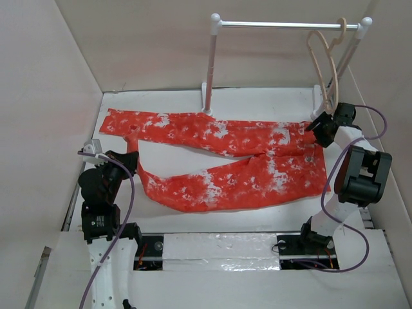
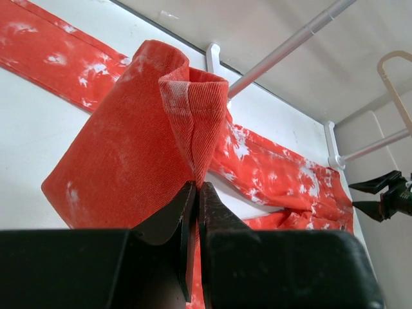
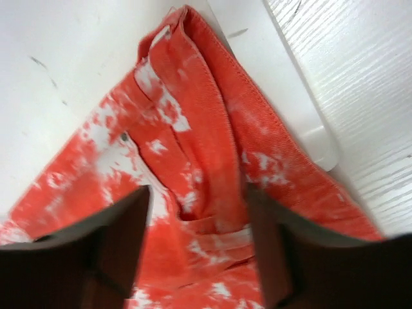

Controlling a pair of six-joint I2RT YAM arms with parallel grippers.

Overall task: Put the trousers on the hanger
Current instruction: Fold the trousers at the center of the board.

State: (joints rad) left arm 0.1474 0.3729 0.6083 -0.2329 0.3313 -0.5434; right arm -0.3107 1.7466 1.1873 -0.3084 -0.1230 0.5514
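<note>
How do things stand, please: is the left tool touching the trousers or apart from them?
Touching. The left wrist view shows the left tool shut on a raised fold of the trousers.

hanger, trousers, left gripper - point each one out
hanger (image 1: 344,26), top view, hook over the rail
trousers (image 1: 299,158), top view, waist end
left gripper (image 2: 195,187), left wrist view, fingertips pinching the leg cuff

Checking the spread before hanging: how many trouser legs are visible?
2. The far leg lies flat by the rack; the near leg has its cuff pinched in the left end effector.
</note>
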